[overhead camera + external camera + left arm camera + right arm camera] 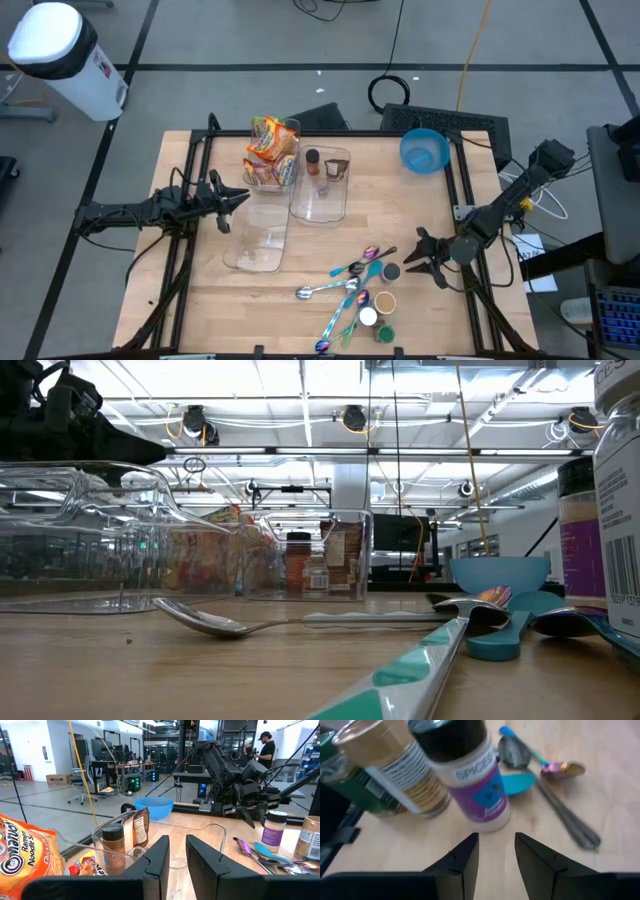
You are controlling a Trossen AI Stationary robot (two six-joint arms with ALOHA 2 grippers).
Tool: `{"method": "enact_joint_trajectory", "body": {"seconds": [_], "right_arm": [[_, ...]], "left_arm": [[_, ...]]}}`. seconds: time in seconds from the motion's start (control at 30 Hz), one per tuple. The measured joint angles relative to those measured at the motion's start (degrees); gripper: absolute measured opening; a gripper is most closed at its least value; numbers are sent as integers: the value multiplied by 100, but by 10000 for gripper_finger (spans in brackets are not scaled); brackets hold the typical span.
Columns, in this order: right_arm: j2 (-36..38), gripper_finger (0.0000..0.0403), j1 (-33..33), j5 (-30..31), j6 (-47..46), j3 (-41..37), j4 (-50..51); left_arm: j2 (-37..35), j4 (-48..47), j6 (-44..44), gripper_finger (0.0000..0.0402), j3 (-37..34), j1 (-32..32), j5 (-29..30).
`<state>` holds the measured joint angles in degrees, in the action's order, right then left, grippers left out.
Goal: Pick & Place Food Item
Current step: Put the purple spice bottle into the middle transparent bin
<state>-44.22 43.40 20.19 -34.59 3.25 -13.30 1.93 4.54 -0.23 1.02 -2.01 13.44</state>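
Wooden table [420, 205], seen from above, with two dark arms reaching in from either side; objects listed from largest to smallest.

Three clear plastic bins lie in the table's middle: an empty bin [255, 242] nearest the left arm; a second bin [273, 160] behind it holding ramen noodle packets [268, 140]; a third bin [322, 190] beside that, holding a black-capped spice jar [312, 162] and a small packet; a blue bowl [424, 150] stands well apart at the far right corner.

Left gripper [232, 200] hovers at the near edge of the empty bin, its fingers [159, 857] set close together with a narrow gap and nothing between them; this arm appears to be waiting.

Right gripper [418, 258] sits low over the table at the right side, just beside the group of spice jars and spoons [345, 280]; its wrist view shows the fingers [465, 855] parted with only bare wood between them, pointed at the purple-labelled spice jar [477, 775], which stands upright and apart from the fingertips; a tan-lidded jar [395, 762] stands just beside it.

Progress, as a judgement: early; the likely item, the purple-labelled jar, is not yet grasped and remains on the table among the spoons; approach looks nearly complete; closing on the jar, lifting, carrying and placing it, presumably into a bin, all remain.
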Motion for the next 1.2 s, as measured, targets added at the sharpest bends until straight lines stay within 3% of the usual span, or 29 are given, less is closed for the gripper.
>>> {"method": "enact_joint_trajectory", "body": {"seconds": [0.2,0.37,0.47,0.77,1.03,1.2], "right_arm": [[-679,201,-21,91,387,-11,-730],[-1399,289,-22,78,225,-15,-1296],[-1875,320,-22,76,144,72,-1688],[-3189,322,-28,63,701,819,-1689],[-3996,318,-38,92,816,1144,-2310],[-4362,317,-110,488,827,1293,-2374]], "left_arm": [[0,0,0,70,2,1,-1],[0,-1,-2,70,0,1,-1],[0,0,0,70,1,1,1],[0,0,0,70,2,0,-1],[0,-2,0,70,0,1,1],[0,-1,0,70,1,1,1]]}}
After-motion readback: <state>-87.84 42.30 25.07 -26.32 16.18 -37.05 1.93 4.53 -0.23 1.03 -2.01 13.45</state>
